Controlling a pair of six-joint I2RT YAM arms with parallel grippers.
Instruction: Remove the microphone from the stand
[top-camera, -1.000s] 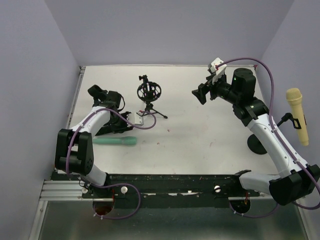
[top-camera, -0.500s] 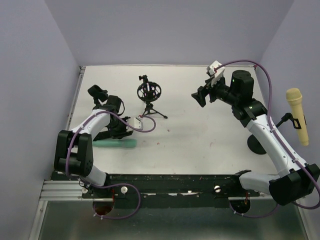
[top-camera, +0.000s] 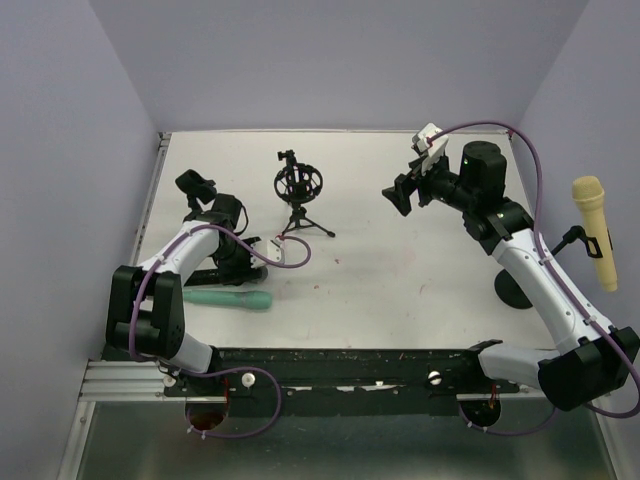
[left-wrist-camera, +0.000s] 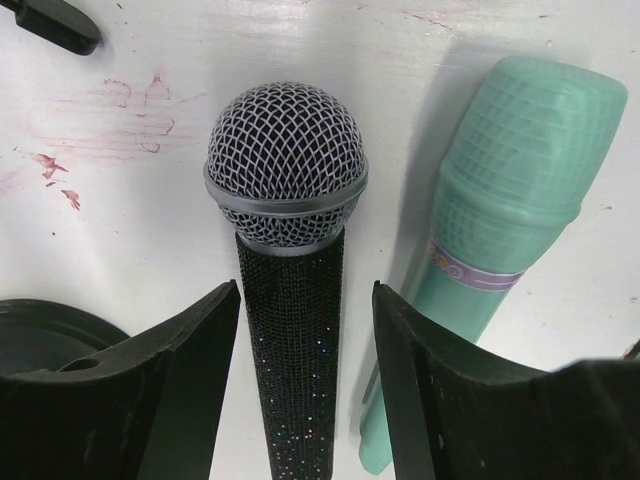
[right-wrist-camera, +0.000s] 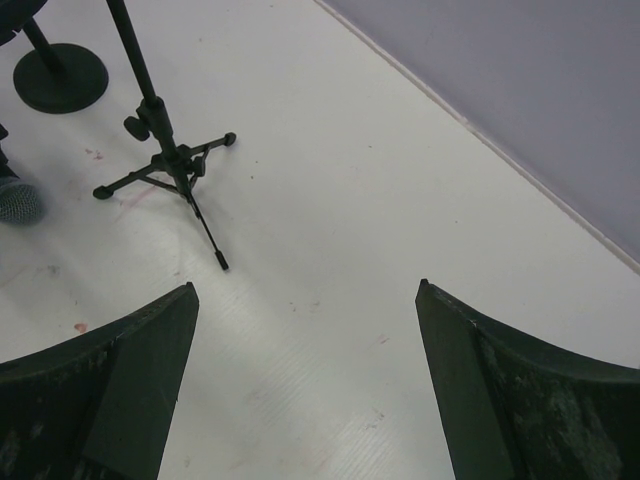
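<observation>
A black glitter microphone (left-wrist-camera: 290, 250) with a silver mesh head lies flat on the white table. My left gripper (left-wrist-camera: 305, 290) (top-camera: 243, 262) is open astride its handle, with a gap showing on each side. A black stand with a round base (left-wrist-camera: 45, 335) (right-wrist-camera: 60, 78) is just beside it, and its clip (top-camera: 195, 184) is bare. In the top view the left arm mostly hides the black microphone. My right gripper (top-camera: 398, 195) (right-wrist-camera: 305, 288) hangs open over the table's middle right with nothing in it.
A green microphone (left-wrist-camera: 500, 200) (top-camera: 230, 297) lies alongside the black one, on its near side. A small tripod stand (top-camera: 298, 190) (right-wrist-camera: 165, 165) with an empty ring mount is at centre back. A yellow microphone (top-camera: 593, 230) sits in a stand at the far right, above its base (top-camera: 515, 288).
My left jaws have opened off the black microphone's handle. The left wrist and the green microphone have shifted slightly toward the near edge. The right arm has barely moved.
</observation>
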